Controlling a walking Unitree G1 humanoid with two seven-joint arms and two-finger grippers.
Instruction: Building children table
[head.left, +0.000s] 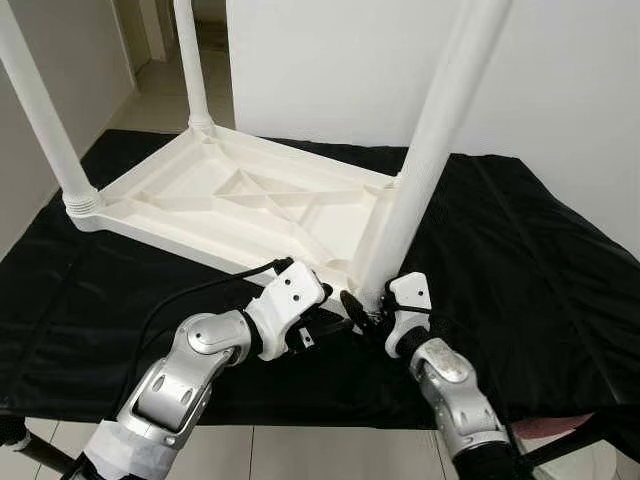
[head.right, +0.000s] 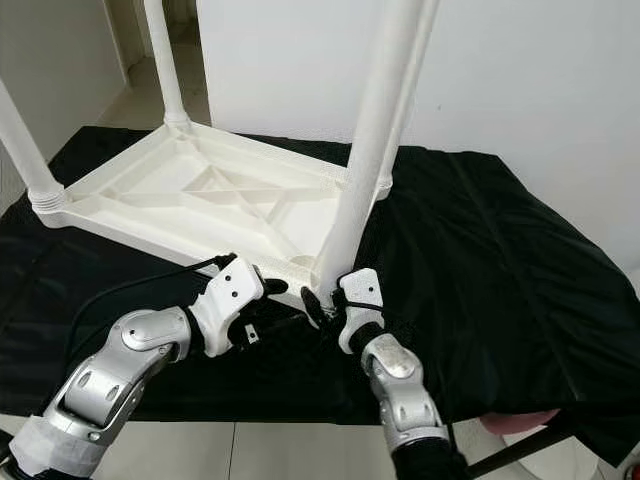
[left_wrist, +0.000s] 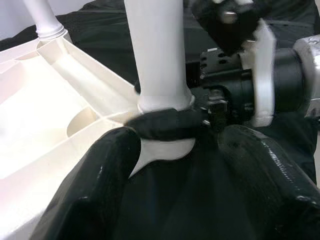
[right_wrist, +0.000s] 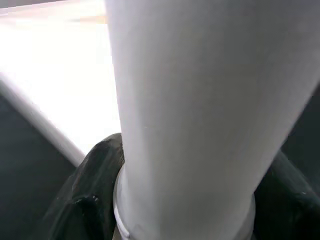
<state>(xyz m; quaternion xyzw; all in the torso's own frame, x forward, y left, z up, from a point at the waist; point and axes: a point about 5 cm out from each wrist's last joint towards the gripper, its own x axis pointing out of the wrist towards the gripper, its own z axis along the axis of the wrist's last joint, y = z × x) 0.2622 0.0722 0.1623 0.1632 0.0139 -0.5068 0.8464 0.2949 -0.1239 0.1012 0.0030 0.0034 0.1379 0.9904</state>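
The white plastic children's table (head.left: 240, 195) lies upside down, ribbed underside up, its four round legs (head.left: 425, 150) standing at the corners.

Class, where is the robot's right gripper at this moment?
The right gripper is at the near right corner of the upturned white tabletop, its fingers around the base of the table leg, with the left gripper beside it.

No readable text, labels, numbers — none on any surface.

White wall (head.left: 330, 70) behind, black cloth (head.left: 520, 260) over the work surface, pale tiled floor (head.left: 160, 95), doorway at far left
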